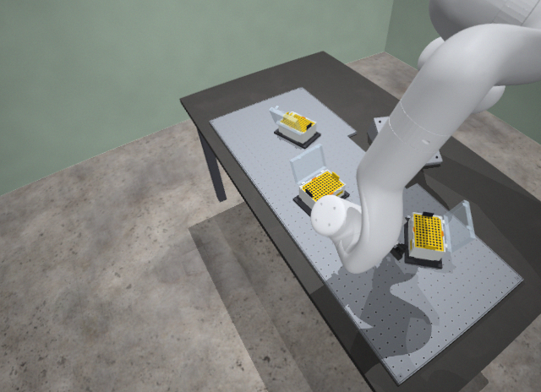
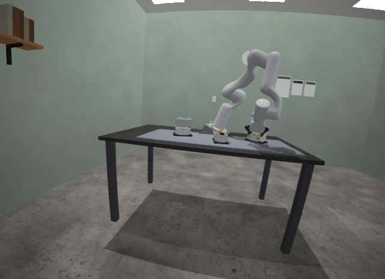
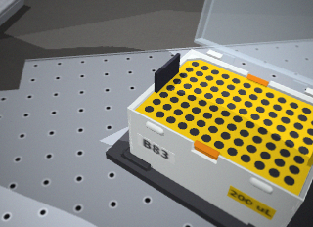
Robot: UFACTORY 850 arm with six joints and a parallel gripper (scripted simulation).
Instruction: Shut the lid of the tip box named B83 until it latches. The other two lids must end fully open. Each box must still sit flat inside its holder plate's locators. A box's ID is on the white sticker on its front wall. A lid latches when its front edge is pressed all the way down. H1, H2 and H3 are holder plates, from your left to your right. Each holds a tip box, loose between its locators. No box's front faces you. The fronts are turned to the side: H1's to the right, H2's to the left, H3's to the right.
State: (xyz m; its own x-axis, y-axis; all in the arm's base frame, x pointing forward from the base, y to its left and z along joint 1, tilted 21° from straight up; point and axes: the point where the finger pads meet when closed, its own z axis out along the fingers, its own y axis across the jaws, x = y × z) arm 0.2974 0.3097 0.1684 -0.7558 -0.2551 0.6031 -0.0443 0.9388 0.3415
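Note:
The tip box B83 [image 3: 220, 139] fills the wrist view: white walls, a yellow tip rack, the sticker B83 [image 3: 156, 149] on its front wall, and a black holder plate under it. Its clear lid [image 3: 259, 17] stands open behind the rack. In the top view it is the nearest box [image 1: 426, 239], with its lid [image 1: 461, 224] leaning away to the right. My gripper [image 2: 257, 134] is open and empty, low beside this box's front wall. The arm hides most of it in the top view [image 1: 396, 252].
The middle box [image 1: 322, 186] has its lid [image 1: 308, 163] raised. The far box [image 1: 297, 123] has its lid [image 1: 275, 115] tilted up. All sit on the grey perforated plate [image 1: 305, 196]. The arm's base [image 1: 406, 138] stands at the table's right side.

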